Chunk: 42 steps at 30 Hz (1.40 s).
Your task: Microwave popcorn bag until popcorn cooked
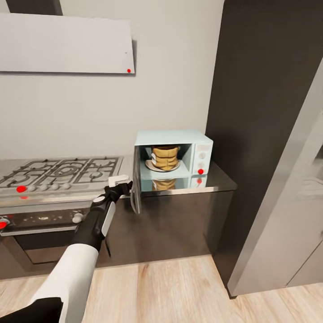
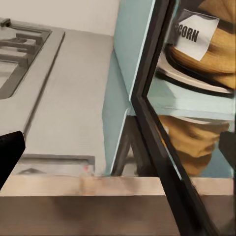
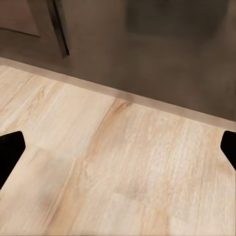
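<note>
The grey surface carries the mint-blue microwave at its right end, beside the steel gas hob.

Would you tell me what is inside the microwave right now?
Inside the microwave, with its door swung open, the popcorn bag stands on a round plate. The bag's paper hides whatever it contains.

The microwave stands on the countertop, its door swung open, dark frame edge-on. Through the glass, the popcorn bag sits on a plate, its white label reading "CORN". The hob lies farther along the countertop. Two black fingertips show.
</note>
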Tool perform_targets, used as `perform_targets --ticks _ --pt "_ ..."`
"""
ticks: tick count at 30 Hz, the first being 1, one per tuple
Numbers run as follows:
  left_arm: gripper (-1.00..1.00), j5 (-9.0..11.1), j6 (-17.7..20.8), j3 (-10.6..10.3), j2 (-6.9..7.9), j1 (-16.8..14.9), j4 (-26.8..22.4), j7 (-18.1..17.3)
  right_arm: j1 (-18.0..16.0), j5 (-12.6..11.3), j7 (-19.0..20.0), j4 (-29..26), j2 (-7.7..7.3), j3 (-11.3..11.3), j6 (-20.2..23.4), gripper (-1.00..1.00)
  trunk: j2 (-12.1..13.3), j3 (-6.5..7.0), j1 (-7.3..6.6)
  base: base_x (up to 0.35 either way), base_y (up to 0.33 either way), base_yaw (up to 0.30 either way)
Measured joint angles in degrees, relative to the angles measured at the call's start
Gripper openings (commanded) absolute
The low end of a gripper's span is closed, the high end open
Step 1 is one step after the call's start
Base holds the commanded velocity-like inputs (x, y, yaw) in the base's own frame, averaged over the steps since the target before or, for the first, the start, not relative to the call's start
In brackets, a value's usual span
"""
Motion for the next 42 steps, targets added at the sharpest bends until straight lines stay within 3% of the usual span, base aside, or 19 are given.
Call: perform_targets --ticks 7,21,32,42 --pt "1.0 0.25 -0.05 -0.01 -0.65 0.17 0.01 0.04 0.15 -0.06 -0.28 0.1 0.01 1.4 -0.02 1.0 0.0 0.0 0.02 0.017 -0.016 -0.115" --pt "1.0 0.37 -0.04 0.02 -2.11 0.35 -0.06 0.67 0.1 -0.67 -0.73 0.02 0.01 1.07 0.04 1.0 0.0 0.15 0.02 0.0 0.0 -0.298" --pt "1.0 0.6 -0.13 0.22 -2.16 0.45 -0.06 0.6 -0.29 -1.55 -4.07 0.01 0.01 0.57 0.14 1.0 0.0 0.54 0.02 0.0 0.0 -0.3" --pt "1.0 0.74 -0.12 0.3 -2.16 0.53 -0.34 0.58 -1.08 -1.51 -4.16 2.13 -0.08 0.67 0.16 1.0 0.0 0.62 0.02 0.021 -0.003 -0.029"
